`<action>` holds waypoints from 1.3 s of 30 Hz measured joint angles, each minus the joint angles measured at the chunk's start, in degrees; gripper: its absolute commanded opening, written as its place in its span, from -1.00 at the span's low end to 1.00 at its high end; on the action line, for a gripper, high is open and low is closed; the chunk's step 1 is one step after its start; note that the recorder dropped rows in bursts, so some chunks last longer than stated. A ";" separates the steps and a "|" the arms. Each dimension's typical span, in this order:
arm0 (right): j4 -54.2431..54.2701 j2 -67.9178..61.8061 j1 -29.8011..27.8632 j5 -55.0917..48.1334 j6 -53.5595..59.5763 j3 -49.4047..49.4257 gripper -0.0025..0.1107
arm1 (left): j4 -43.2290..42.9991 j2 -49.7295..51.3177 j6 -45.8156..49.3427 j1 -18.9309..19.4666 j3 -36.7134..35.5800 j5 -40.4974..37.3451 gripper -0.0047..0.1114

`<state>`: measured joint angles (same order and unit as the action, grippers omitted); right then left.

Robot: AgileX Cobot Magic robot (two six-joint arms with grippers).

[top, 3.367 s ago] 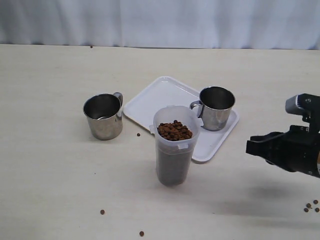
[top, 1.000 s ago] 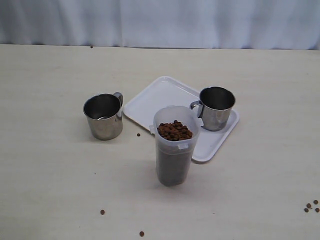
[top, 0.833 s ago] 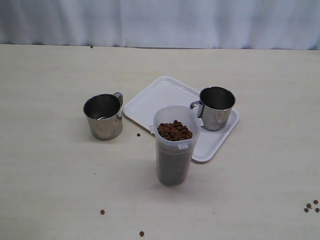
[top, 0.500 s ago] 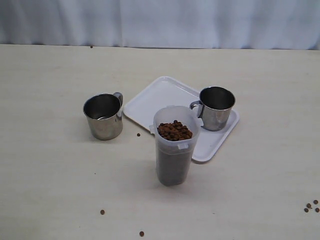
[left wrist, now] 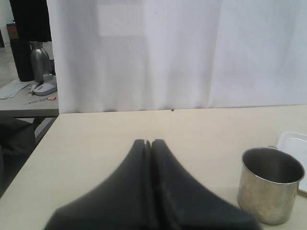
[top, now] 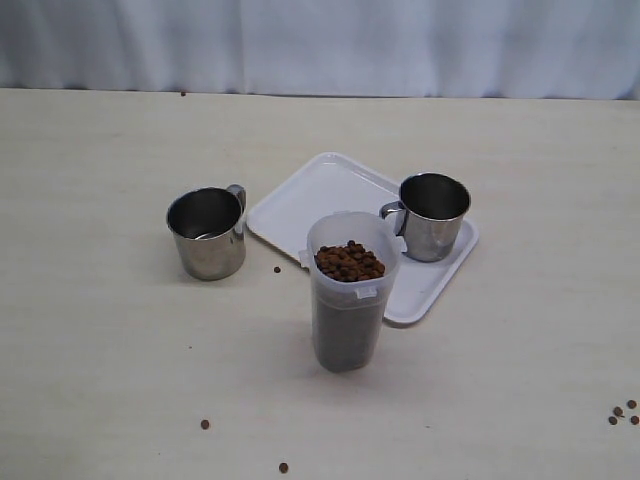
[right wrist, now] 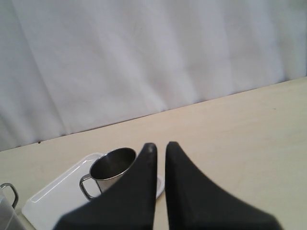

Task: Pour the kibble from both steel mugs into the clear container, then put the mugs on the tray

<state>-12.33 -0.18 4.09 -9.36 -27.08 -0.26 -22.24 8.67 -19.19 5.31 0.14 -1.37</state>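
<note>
One empty steel mug [top: 205, 232] stands on the bare table left of the tray [top: 330, 195]. The other steel mug [top: 433, 215] stands upright on the tray's right end. In front of the tray, the clear container [top: 350, 300] is filled nearly to the rim with kibble [top: 349, 261]. Neither gripper shows in the exterior view. My left gripper [left wrist: 148, 142] is shut and empty, well short of the left mug [left wrist: 271, 184]. My right gripper [right wrist: 158, 145] is shut with only a thin slit and holds nothing; beyond it are the tray [right wrist: 53, 196] and its mug [right wrist: 111, 165].
Stray kibble lies on the table: a small cluster [top: 622, 412] at the front right, single pellets [top: 204, 424] at the front, and one [top: 277, 269] by the left mug. A white curtain [top: 320, 45] closes off the far table edge.
The right gripper, seen at the right edge of the exterior view a few seconds ago, has withdrawn out of that view. Over the last second nothing has moved.
</note>
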 measured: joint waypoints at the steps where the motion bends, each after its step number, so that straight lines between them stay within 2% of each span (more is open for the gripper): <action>1: 0.00 0.00 0.00 0.00 0.00 0.00 -0.87 | 0.00 0.00 0.00 0.00 0.00 0.00 -0.92; 7: 0.00 0.00 0.00 0.00 -0.10 0.00 -0.87 | 0.00 0.00 -0.45 0.00 0.00 1.99 -0.92; 10: 0.00 0.00 0.00 0.00 -0.10 0.00 -0.87 | 0.10 0.00 -1.20 0.00 0.00 7.28 -0.92; 15: 0.00 0.00 0.00 0.00 -0.10 0.00 -0.87 | 0.24 -0.09 -8.85 0.00 0.00 15.16 -0.92; 24: 0.00 0.00 0.00 0.00 -0.10 0.00 -0.87 | 0.24 -0.09 -9.29 0.00 0.00 21.21 -0.92; 28: 0.00 0.00 0.00 0.00 -0.10 0.00 -0.87 | 0.24 0.44 -8.58 0.00 0.00 20.29 -0.92; 33: 0.00 0.00 0.00 0.00 -0.10 0.00 -0.87 | 0.24 7.76 -6.69 0.00 0.00 18.72 -0.92; 39: 0.00 0.00 0.00 0.00 -0.10 0.00 -0.87 | 0.24 24.41 -3.98 0.00 0.00 21.22 -0.92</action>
<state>-12.33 -0.18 4.09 -9.36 -27.18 -0.26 -22.00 33.08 -23.17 5.31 0.14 19.86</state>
